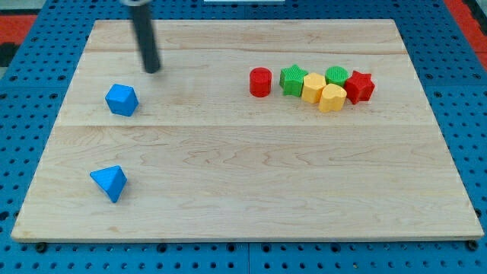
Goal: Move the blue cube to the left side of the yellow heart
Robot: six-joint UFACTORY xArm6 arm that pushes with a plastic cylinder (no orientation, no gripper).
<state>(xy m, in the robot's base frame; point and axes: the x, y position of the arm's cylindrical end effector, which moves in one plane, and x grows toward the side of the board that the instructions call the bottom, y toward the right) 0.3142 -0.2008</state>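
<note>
The blue cube [122,100] sat on the wooden surface [251,183], well apart from the yellow heart [332,98], far toward the view's left of it. My tip [153,70] stood just above and to the right of the cube, apparently not touching. No pincer existed, only the rod. Around the heart clustered a yellow block [313,87], two green blocks [292,79], a red star [360,86] and a red cylinder [260,81]. A blue pyramid [109,182] lay below the cube.
</note>
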